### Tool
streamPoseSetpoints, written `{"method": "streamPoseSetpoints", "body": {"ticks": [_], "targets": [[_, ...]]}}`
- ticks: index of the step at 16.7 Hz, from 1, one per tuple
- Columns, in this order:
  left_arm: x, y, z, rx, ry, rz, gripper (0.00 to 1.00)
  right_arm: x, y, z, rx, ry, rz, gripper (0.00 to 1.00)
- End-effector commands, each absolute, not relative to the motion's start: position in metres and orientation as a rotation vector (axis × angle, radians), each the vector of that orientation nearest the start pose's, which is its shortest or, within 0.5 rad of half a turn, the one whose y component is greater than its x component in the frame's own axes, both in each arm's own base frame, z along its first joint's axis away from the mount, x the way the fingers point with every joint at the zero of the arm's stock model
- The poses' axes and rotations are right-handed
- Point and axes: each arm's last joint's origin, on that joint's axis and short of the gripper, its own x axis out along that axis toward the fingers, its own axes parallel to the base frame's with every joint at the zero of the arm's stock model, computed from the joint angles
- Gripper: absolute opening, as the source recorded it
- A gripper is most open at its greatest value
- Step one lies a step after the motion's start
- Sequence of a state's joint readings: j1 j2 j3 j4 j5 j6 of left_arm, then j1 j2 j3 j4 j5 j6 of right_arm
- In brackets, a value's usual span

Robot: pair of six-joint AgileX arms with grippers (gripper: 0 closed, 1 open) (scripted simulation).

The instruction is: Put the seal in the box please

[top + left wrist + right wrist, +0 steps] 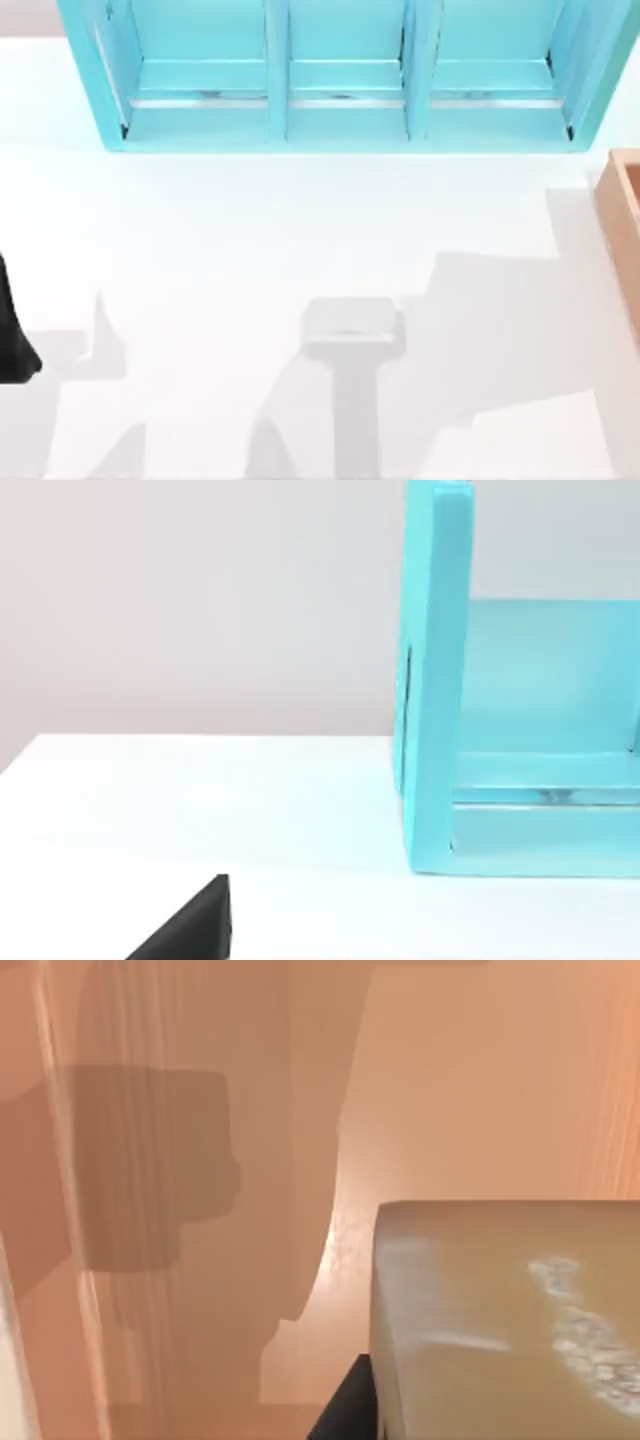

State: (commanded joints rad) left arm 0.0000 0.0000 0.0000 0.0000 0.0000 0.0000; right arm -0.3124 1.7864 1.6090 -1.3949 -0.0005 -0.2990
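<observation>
The white table spreads across the top view, and along its far edge stands the big turquoise three-compartment shelf unit, open toward the camera (the left wrist view looks at one end wall of it). At the table's right edge sits the tan-orange wood-like box, with one thick plain wall and a strip of its inside in sight. The right wrist view looks at the box's orange inner surfaces, and close to that camera is the seal, a small golden-brown block with whitish carved marks on one face, still up at the gripper, above the box's floor. The right gripper's dark finger lies against the seal's edge; the gripper holds the block. The left arm rests at the table's left edge.
</observation>
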Motion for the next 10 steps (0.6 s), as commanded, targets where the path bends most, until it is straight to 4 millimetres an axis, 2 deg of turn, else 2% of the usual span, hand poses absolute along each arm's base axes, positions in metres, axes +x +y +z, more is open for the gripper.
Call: {"method": "streamPoseSetpoints", "body": {"ticks": [5,10], "targets": [[0.106,-0.001,0.160,0.000,0.000,0.000,1.00,0.321,-0.098,0.269,0.005,1.574,-0.004,0.00],[0.106,-0.001,0.160,0.000,0.000,0.000,1.00,0.321,-0.099,0.227,0.006,1.571,-0.007,0.00]]}}
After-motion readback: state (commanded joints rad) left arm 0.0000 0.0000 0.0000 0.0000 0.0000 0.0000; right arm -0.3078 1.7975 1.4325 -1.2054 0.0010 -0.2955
